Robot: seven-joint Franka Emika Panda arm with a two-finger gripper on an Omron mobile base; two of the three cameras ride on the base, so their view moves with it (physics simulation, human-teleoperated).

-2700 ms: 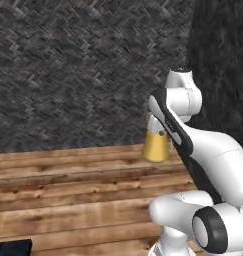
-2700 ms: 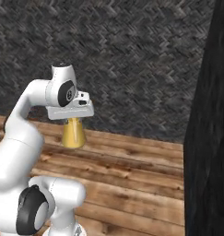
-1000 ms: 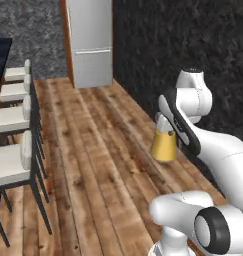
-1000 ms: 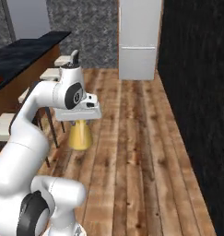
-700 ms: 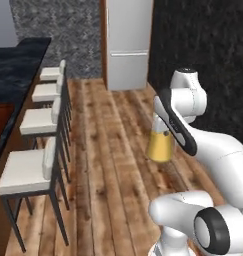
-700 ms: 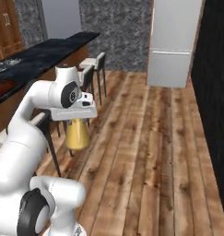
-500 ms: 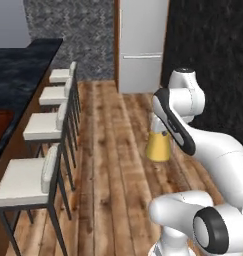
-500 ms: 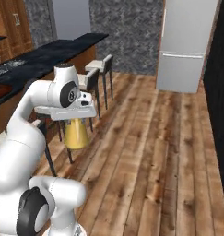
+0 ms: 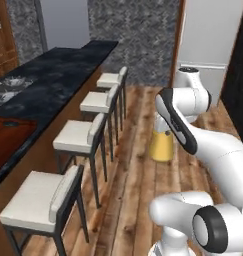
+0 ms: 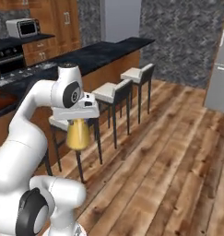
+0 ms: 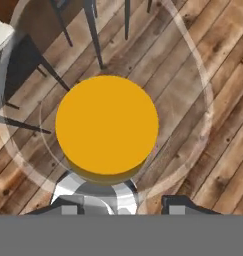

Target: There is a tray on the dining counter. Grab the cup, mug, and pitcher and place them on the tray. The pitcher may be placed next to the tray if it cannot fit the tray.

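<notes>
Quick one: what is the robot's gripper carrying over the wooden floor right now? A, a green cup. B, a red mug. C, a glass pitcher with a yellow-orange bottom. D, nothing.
C: the pitcher hangs under the gripper, clear of the floor beside the stools.

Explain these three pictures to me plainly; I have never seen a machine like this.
A white robot arm rides on a driving base in a rendered kitchen. Two cameras sit behind it, left and right; the third looks down from its hand. Its gripper is shut on the pitcher, a clear jug with a yellow-orange lower body, carried above the wooden floor. The hand view looks straight into that pitcher. Beside the robot runs the dining counter with its black top, lined with stools. The reddish tray lies on it.
</notes>
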